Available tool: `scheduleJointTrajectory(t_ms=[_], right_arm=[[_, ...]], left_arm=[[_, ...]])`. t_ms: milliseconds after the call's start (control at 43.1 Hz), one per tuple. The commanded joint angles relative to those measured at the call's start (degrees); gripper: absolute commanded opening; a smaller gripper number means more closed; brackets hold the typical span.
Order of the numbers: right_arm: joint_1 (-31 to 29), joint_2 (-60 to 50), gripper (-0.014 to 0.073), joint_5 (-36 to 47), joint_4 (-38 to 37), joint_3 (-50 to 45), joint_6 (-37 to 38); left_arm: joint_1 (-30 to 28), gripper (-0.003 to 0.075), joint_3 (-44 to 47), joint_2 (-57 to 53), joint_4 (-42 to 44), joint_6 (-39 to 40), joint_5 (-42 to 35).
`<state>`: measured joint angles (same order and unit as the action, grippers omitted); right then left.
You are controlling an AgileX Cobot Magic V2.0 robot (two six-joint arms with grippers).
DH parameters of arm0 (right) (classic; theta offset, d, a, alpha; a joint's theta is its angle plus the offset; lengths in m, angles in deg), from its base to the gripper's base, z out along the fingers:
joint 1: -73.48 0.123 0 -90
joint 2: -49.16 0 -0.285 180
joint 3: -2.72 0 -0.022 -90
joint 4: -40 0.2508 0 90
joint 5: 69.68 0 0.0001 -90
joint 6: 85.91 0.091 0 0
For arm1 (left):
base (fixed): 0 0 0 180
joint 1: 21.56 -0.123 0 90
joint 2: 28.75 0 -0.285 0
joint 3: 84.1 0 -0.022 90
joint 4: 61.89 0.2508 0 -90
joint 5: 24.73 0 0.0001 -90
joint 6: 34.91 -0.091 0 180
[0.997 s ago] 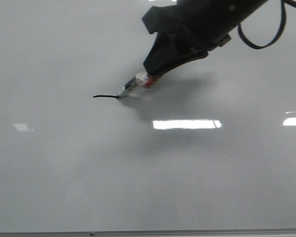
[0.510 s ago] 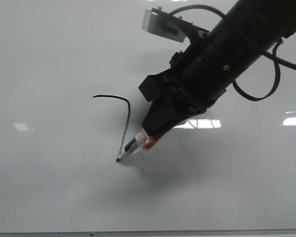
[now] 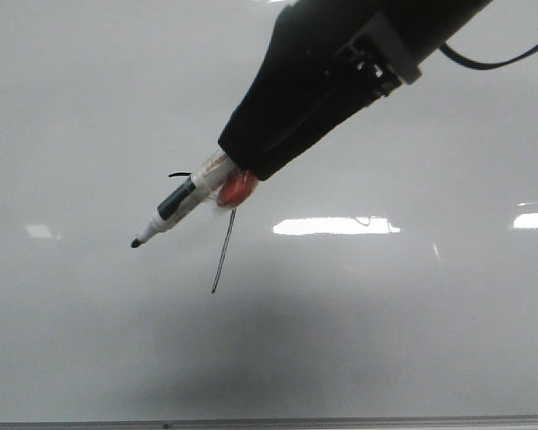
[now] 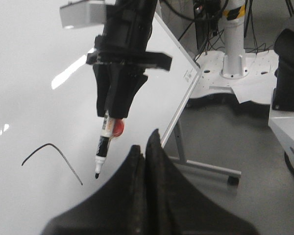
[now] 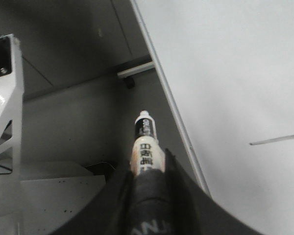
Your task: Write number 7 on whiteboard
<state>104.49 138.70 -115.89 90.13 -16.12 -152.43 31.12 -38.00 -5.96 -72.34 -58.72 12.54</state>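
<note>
The whiteboard (image 3: 90,107) fills the front view, with its thin dark lower edge at the bottom. The number 7 (image 3: 222,260) is a thin black line; its long slanted downstroke shows, and its top stroke is mostly hidden behind the marker. In the left wrist view the whole number 7 (image 4: 51,151) shows on the whiteboard (image 4: 29,73). My right gripper (image 3: 238,166) is shut on a black-and-white marker (image 3: 172,208), whose tip hangs off the board, left of the downstroke. The marker (image 5: 146,142) also shows between the right gripper's (image 5: 148,164) fingers. My left gripper (image 4: 147,147) is shut and empty.
Bright rectangular light reflections (image 3: 336,226) lie on the board. In the left wrist view the board's metal stand leg (image 4: 206,166) rests on the grey floor beside a white robot base column (image 4: 233,49). A white metal frame (image 5: 5,98) stands beside the board's edge.
The marker drew the top stroke and then the slanted downstroke. It has now lifted off the board and its tip sits up and left of the stroke's end.
</note>
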Motion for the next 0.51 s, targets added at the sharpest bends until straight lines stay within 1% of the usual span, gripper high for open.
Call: scheduleJointTrajectory(t_ms=[0, 46, 93, 186, 255, 278, 325, 487], right_arm=[[2.1, -3.8, -0.0069, -3.3, 1.6, 1.5, -3.1], [3.7, -4.4, -0.0069, -3.6, 1.6, 1.5, -3.5], [5.4, -4.9, -0.0069, -3.6, 1.6, 1.5, -3.5], [8.6, -5.1, -0.0069, -3.5, 1.6, 2.2, -3.5], [10.3, -5.1, -0.0069, -3.2, 1.6, 2.8, -3.5], [10.8, -5.1, -0.0069, -3.0, 1.6, 3.0, -3.5], [11.7, -5.1, -0.0069, -3.0, 1.6, 3.4, -3.5], [13.8, -5.1, -0.0069, -2.7, 1.7, 4.6, -3.5]], left_arm=[[0.2, 0.0006, -1.5, 5.2, 0.6, 0.5, -2.6], [0.2, 0.0057, -1.5, 8.0, 0.6, 0.5, -2.6], [0.2, 0.0139, -1.6, 11.7, 0.6, 0.5, -2.7], [0.2, 0.0370, -2.5, 18.0, 0.6, 0.5, -2.7], [0.2, 0.0468, -3.3, 21.9, 0.6, 0.5, -2.9], [0.2, 0.0481, -3.6, 22.8, 0.6, 0.5, -2.9], [0.2, 0.0480, -4.3, 25.2, 0.6, 0.5, -3.2], [0.2, 0.0422, -5.0, 29.4, 0.6, 0.2, -4.9]])
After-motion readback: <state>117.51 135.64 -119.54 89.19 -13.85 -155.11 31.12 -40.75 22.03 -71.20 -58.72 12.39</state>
